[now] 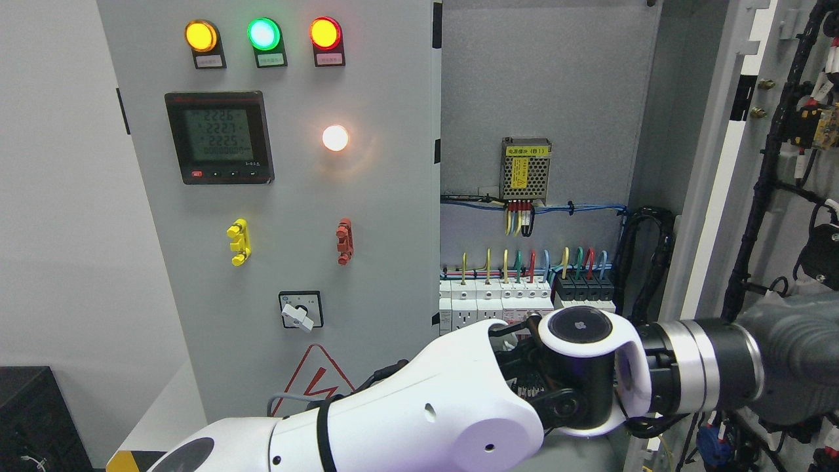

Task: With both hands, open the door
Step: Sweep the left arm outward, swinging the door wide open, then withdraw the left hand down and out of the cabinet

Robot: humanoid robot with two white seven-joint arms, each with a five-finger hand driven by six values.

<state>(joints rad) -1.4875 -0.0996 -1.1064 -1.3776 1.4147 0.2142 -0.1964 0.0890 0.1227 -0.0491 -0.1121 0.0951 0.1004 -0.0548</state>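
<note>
Left arm (406, 413) is coming in from the lower left, white shell, reaching across toward the right side of the cabinet. Its wrist joint (583, 373) is sitting low centre-right, and the grey hand (793, 357) is showing at the far right edge against the opened right door (734, 196). Fingers are cut off by the frame and blurred, so cannot tell if the hand is wide, narrow or holding the door. Right door is standing swung out, its inner face with black cable looms (773, 164) facing the camera at the right edge. Cabinet interior (544, 85) is showing between the two doors: a small mesh power supply (524, 169) with a yellow label is sitting on the back panel, blue wires running under it, and a row of white and black breakers (524, 298) with coloured wires is lying just above the wrist. Left door (295, 196) is staying closed-looking, facing the camera, carrying three lit lamps (262, 34) (amber, green, red-orange) on top, a digital meter (219, 137), a glowing white lamp (335, 137), a yellow handle (238, 242), a red handle (345, 240), a rotary switch (300, 311) and a red warning triangle (314, 380) partly behind the arm. Right arm is not showing.
</note>
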